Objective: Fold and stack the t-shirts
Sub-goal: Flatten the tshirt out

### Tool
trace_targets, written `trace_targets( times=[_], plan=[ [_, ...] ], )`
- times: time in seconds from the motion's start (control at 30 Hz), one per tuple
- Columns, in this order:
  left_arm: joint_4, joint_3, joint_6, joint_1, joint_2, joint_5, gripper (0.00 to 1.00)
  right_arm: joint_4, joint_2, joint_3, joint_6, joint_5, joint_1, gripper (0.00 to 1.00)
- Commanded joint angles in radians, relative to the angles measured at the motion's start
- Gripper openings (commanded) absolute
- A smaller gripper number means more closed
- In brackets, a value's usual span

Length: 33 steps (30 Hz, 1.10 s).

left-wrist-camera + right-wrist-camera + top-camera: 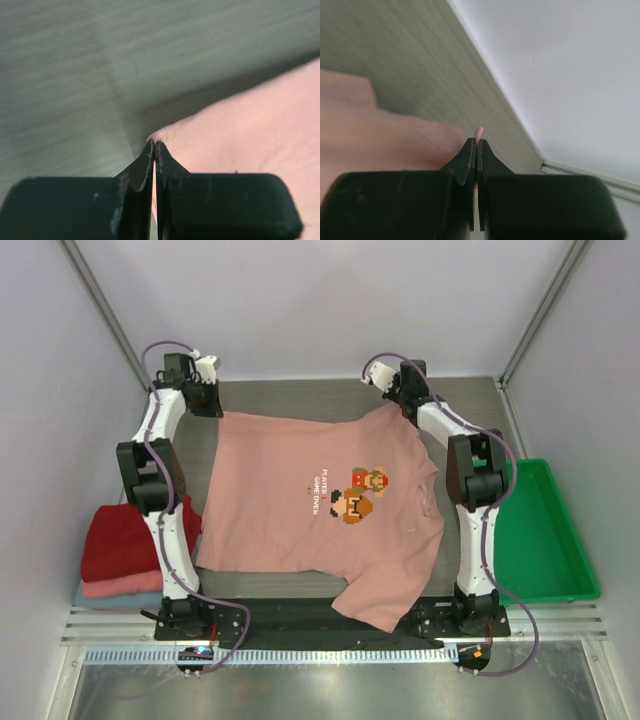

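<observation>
The pink tee (300, 510) is lying flat across the table (470, 400), hem to my left, collar to my right, so its long axis is running side to side. I am holding its far edge at both ends: my left gripper (215, 408) is clamped on the far hem corner, my right gripper (398, 400) on the far sleeve. From both jaws the cloth is spreading back toward my bases, so I judge the fold is calling for both arms pulling nearward together. The folded stack (125, 550) is waiting at my left.
</observation>
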Motion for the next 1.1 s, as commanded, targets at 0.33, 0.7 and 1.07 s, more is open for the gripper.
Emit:
trace_targets(
  times=[0.33, 0.7, 1.07],
  plan=[
    [0.142, 0.231, -0.028, -0.008, 0.175, -0.079, 0.0, 0.019, 0.395, 0.625, 0.002, 0.076, -0.013, 0.01],
    [0.14, 0.265, -0.061, -0.025, 0.131, -0.022, 0.0, 0.019, 0.293, 0.5, 0.021, 0.066, -0.013, 0.01],
    [0.065, 0.104, 0.031, -0.028, -0.036, -0.022, 0.0, -0.053, -0.031, 0.17, 0.059, 0.036, -0.005, 0.01]
  ],
)
